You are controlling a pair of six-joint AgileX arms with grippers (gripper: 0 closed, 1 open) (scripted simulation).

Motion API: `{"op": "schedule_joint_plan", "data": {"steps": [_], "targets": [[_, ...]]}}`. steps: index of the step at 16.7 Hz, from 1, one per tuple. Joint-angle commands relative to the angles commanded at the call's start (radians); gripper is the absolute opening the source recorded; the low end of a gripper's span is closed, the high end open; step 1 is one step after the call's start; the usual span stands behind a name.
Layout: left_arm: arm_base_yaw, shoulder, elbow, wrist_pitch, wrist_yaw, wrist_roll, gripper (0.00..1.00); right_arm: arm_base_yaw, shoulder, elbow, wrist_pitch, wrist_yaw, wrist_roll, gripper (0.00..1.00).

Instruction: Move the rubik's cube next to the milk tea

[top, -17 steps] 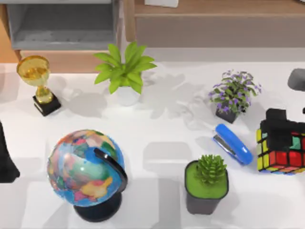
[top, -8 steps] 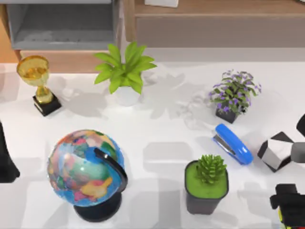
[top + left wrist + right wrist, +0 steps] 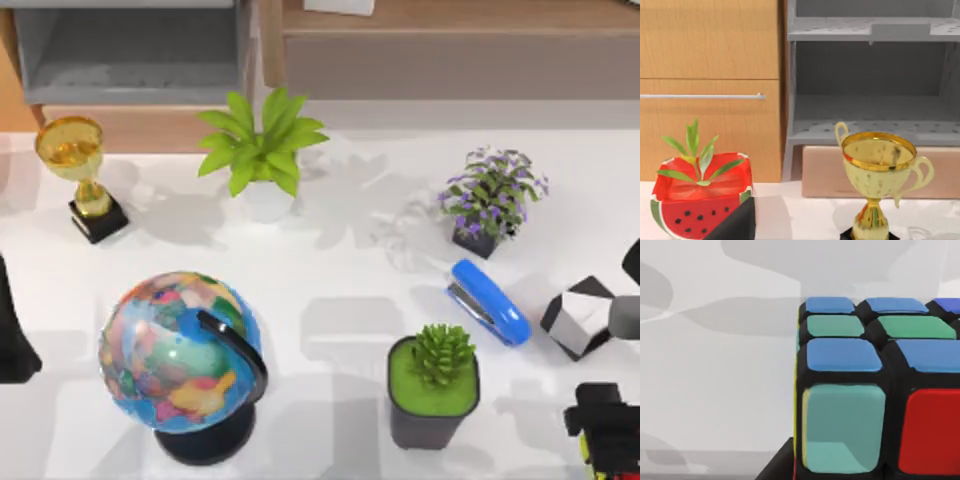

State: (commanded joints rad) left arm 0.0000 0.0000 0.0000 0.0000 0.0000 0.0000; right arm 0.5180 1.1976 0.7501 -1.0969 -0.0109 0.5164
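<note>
Glossy gold trophy (image 3: pixel 78 160), glossy plastic stapler (image 3: pixel 489 301).

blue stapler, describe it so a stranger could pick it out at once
On the white table, look to the right half, between the purple flower pot and the green succulent pot. The stapler lies flat there, slanted, the only glossy blue thing among the plants.

The cube (image 3: pixel 875 390) shows blue, green, teal and red squares on a black grid. At right of frame, a faceted block (image 3: pixel 580 315) is black and white; the stapler (image 3: pixel 488 302) blue; the trophy (image 3: pixel 78 160) gold; the counter (image 3: pixel 340 270) white.
</note>
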Motion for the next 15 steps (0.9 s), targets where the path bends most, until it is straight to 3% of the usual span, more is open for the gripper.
{"op": "schedule_joint_plan", "data": {"steps": [15], "targets": [[0.0, 0.0, 0.0, 0.0, 0.0, 0.0, 1.0, 0.007, -0.022, -0.006, 0.071, 0.0, 0.001, 0.0]]}}
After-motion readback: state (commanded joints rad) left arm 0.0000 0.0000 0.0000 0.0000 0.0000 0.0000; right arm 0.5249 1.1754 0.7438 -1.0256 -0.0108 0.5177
